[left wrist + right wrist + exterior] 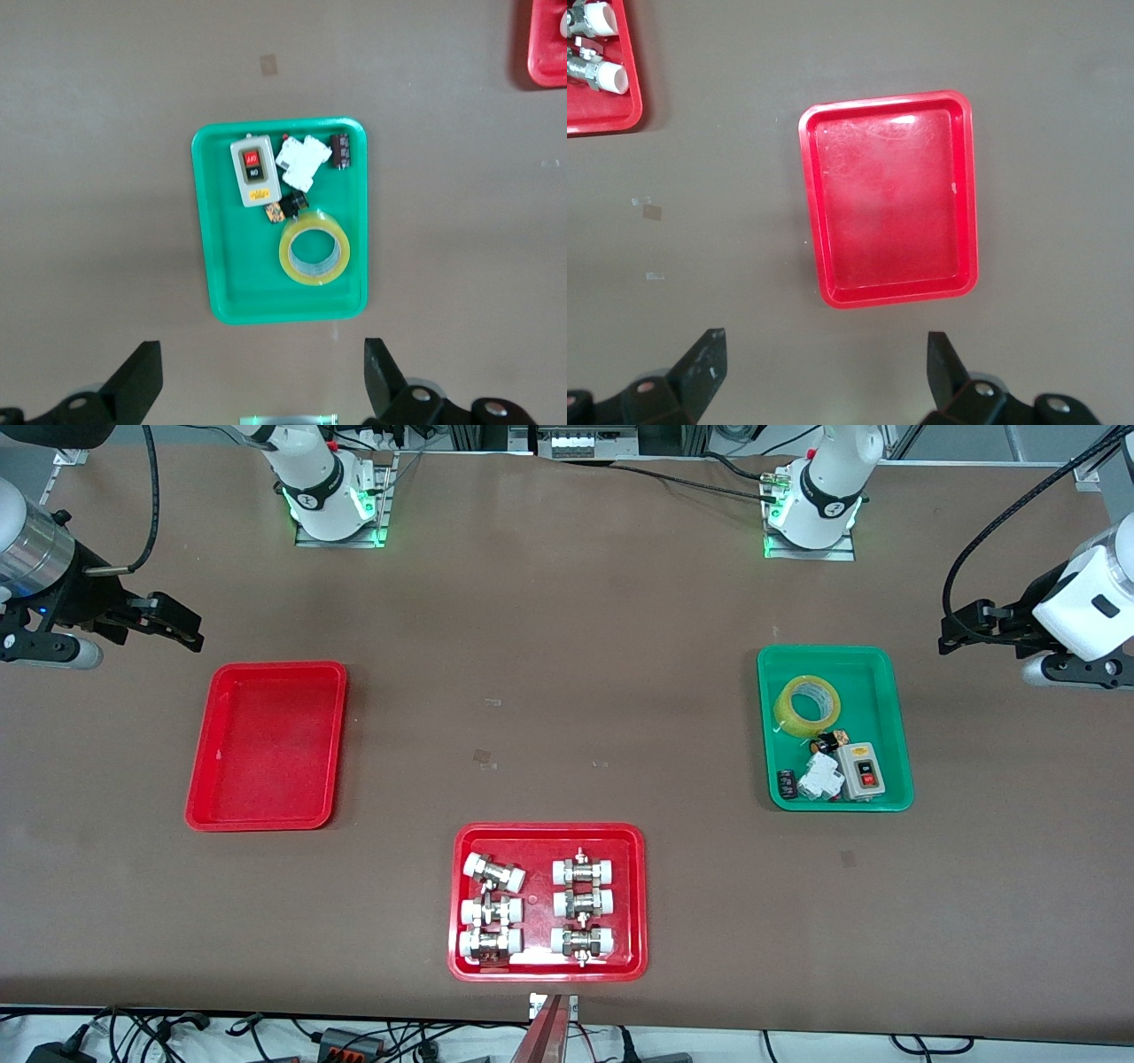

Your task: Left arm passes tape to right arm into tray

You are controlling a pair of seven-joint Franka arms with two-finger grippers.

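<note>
The yellow translucent tape [788, 710] lies flat in a green tray [833, 657] toward the left arm's end of the table; it also shows in the left wrist view [289, 257]. My left gripper [961, 631] hangs open and empty over bare table beside the green tray, apart from the tape; its jaws stand wide in the left wrist view [261, 350]. The empty red tray [266, 744] lies toward the right arm's end and shows in the right wrist view [890, 199]. My right gripper [182, 627] is open and empty over bare table beside that tray [824, 341].
A wider red tray [548, 830] with several white-capped metal fittings sits near the front edge, mid-table. The green tray also holds a grey switch box [861, 769], a white breaker [819, 778] and small dark parts next to the tape.
</note>
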